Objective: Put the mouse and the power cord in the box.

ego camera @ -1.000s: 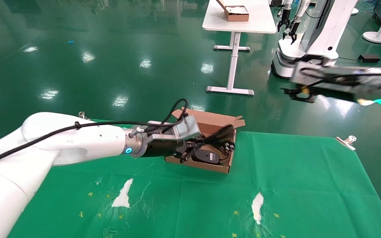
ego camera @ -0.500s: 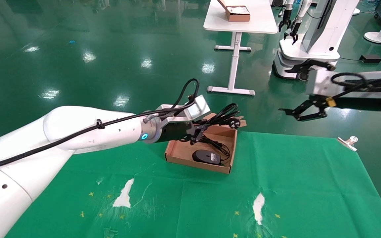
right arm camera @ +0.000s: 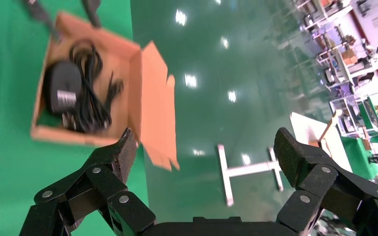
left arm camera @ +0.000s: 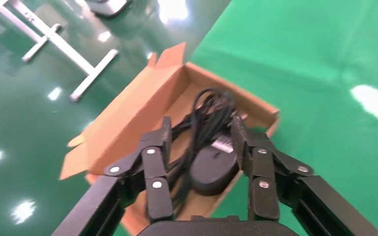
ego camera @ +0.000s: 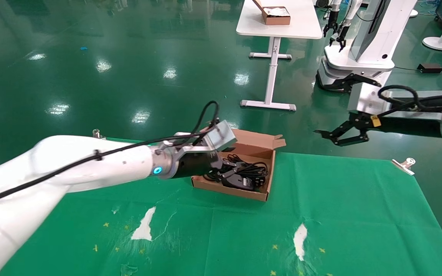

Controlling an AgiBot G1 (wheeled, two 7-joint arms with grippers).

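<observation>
The desk, spread with a green cloth patched with worn white spots, carries a shallow brown cardboard box with its flapped lid hinged open and standing up at the far side. The white left arm reaches across the cloth so that the left gripper sits low over the near-left part of the box. Its black fingers are only partly open and hold nothing; in the left wrist view they straddle what lies inside without closing on it. Between and just ahead of those fingers lies the small black oval mouse, whitish label up, resting on the box floor. The thick black coiled power cord lies in the box too, looped just beyond the mouse towards the lid and touching it; whether some strands are the mouse's own thin cable I cannot tell. The right wrist view shows mouse and cord side by side inside the box. The right gripper hangs in the air off the desk's far right edge, well apart from the box, its fingers gaping open and empty.
</observation>
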